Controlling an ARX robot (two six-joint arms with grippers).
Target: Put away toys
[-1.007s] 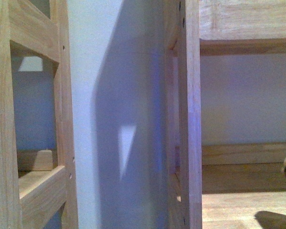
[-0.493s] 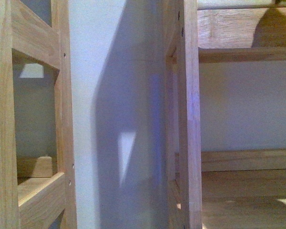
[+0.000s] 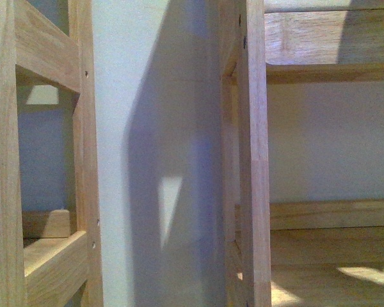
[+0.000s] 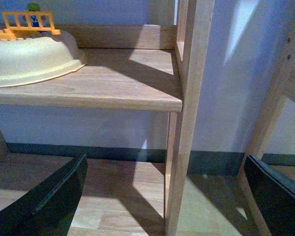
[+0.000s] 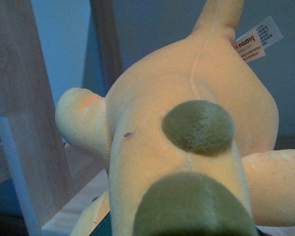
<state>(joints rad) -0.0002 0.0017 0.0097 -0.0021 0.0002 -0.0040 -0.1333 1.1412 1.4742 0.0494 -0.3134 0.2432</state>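
Front view gave me two wooden shelf units with a strip of pale wall (image 3: 160,128) between them. The upright of the right-hand shelf unit (image 3: 255,166) ran down the middle of the frame, and the left-hand shelf unit (image 3: 45,153) filled the left edge. At the lower right the shelf board (image 3: 333,281) lay bare and sunlit, with open space above it up to the next board at the upper right. Neither of my arms showed there.

From my left wrist, a shelf (image 4: 113,78) crossed the upper left of the frame, its front edge ending at a post (image 4: 187,118) in the centre. A cream bowl (image 4: 34,56) sat on it at the upper left, with an orange toy fence (image 4: 29,22) on top of it. Under that shelf the lower board was open. My left hand (image 4: 162,196) stood wide open, its dark fingers (image 4: 54,201) at the lower left and lower right corners, with the post in the gap between them, touching nothing.

From my right wrist, the plush animal (image 5: 196,147) filled most of the frame, orange-yellow with olive-green bumps and a white tag (image 5: 255,42) at the upper right. A wooden post (image 5: 24,128) stood at the left. My right hand was hidden under the plush, so I could not tell how it was set.
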